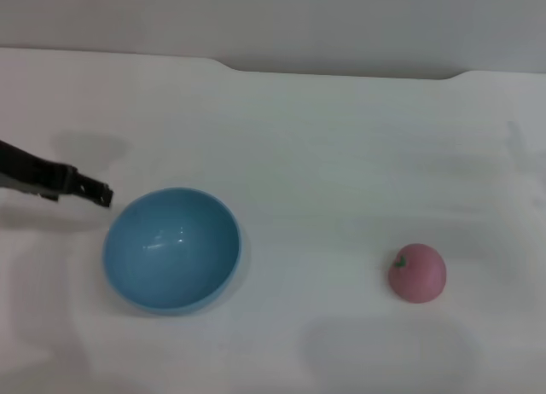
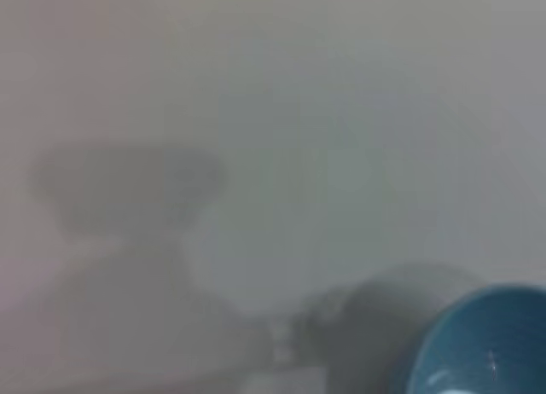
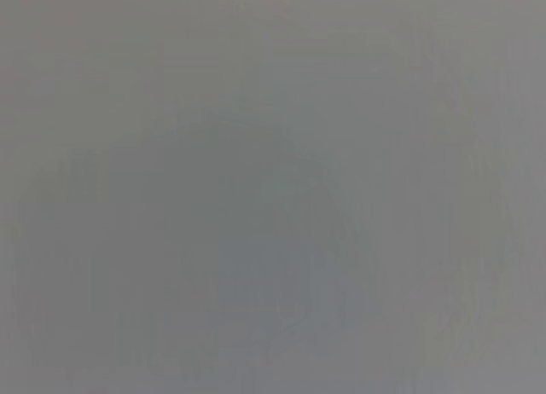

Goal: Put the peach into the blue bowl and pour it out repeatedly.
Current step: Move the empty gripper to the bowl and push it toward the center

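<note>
The blue bowl [image 1: 171,249] stands upright and empty on the white table, left of centre. Its rim also shows in the left wrist view [image 2: 478,347]. The pink peach [image 1: 417,273] lies on the table to the right, well apart from the bowl, with its green stem mark facing left. My left gripper [image 1: 94,192] reaches in from the left edge, its dark tip just beside the bowl's upper left rim, not touching it. My right gripper is out of view; the right wrist view shows only blank grey surface.
The white table [image 1: 324,155] runs back to a far edge with a grey wall [image 1: 273,19] behind it. A soft shadow lies on the table in front of the peach.
</note>
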